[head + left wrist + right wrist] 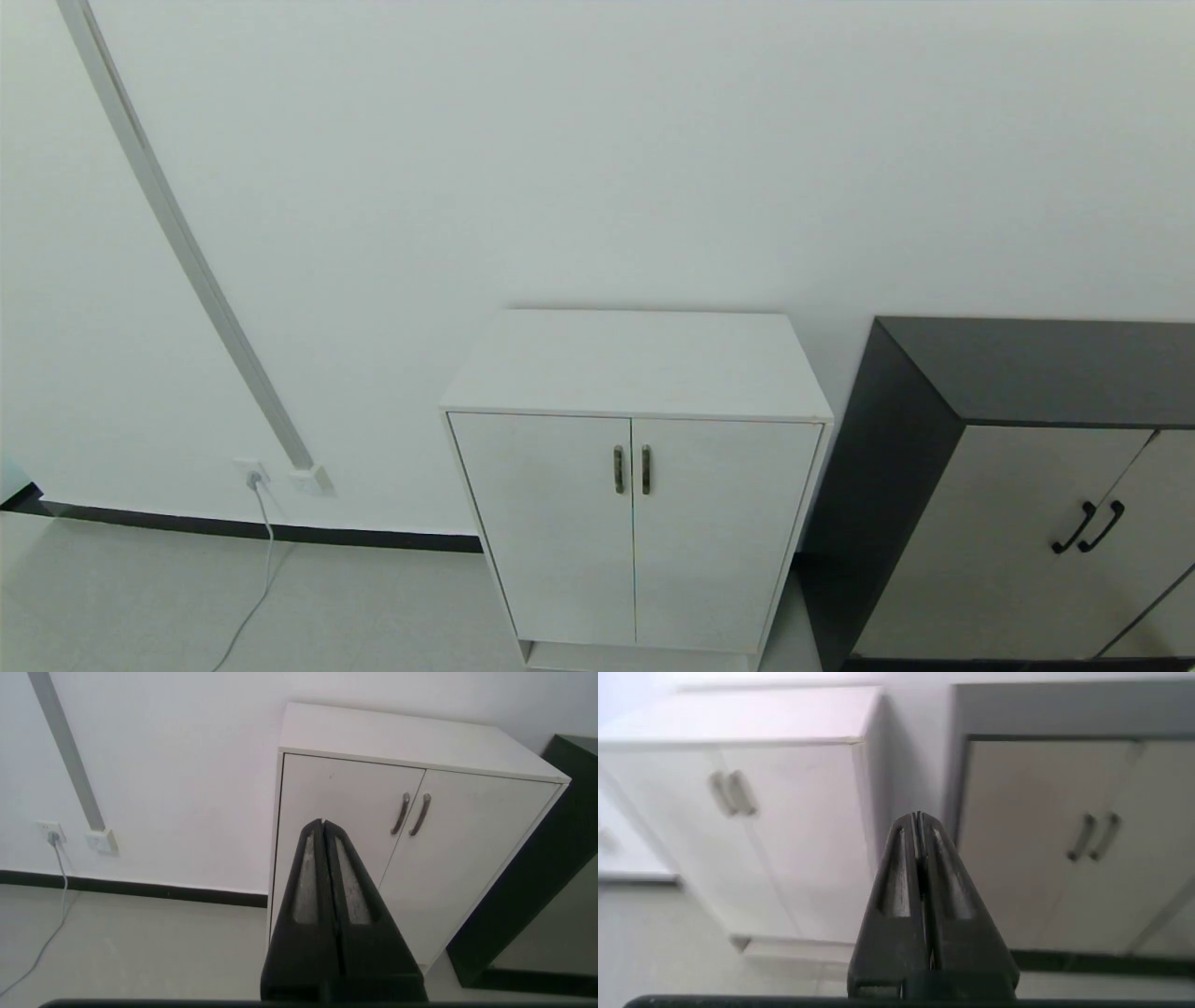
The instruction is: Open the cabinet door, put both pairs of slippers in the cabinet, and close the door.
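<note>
Your left tool (322, 833) and right tool (918, 823), both closed and empty, face the white two-door cabinet (560, 532).

Each tool's two black fingers (308, 882) press flat together with nothing between them. The cabinet stands ahead, apart from both tools, doors shut, its two slim metal handles (631, 469) side by side at the centre seam. Just to its right stands a black-sided cabinet with grey doors (910, 448). To its left, a white wall socket (250, 473) holds a grey cable (266, 551).
</note>
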Controlling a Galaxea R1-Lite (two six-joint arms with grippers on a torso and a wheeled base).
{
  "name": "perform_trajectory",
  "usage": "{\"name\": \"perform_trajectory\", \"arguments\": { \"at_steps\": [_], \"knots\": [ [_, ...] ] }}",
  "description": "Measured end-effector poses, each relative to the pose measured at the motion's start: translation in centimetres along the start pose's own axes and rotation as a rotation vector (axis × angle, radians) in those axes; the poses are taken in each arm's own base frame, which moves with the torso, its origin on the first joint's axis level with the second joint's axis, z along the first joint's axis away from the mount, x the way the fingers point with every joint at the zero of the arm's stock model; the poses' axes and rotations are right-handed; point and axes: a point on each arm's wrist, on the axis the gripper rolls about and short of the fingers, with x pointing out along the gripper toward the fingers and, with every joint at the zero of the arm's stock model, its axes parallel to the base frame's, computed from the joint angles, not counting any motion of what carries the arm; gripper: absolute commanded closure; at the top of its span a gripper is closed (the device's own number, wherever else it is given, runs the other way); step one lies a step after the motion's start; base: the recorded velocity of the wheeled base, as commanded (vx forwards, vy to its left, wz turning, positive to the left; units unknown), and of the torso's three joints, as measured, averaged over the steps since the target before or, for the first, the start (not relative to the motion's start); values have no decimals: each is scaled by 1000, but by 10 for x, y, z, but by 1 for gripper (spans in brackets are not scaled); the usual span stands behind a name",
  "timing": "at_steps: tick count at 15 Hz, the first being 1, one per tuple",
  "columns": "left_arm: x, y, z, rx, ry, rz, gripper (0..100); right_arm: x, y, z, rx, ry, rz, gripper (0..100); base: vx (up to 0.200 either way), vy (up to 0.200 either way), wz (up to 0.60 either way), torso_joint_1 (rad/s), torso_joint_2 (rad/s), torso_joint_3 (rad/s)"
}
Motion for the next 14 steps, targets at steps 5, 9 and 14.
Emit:
{"name": "perform_trajectory", "arguments": {
  "at_steps": [5, 9, 14],
  "knots": [
    [0, 0, 0, 6, 1, 2, 100, -1, 0, 0, 0, -9, -3, 100, 0, 0, 0, 0, 0, 0],
    [0, 0, 0, 6, 0, 2, 100, -1, 0, 0, -6, -10, -3, 100, 0, 0, 0, 0, 0, 0],
    [0, 0, 0, 7, 0, 2, 100, -1, 0, 0, -8, -10, -3, 100, 0, 0, 0, 0, 0, 0]
  ]
}}
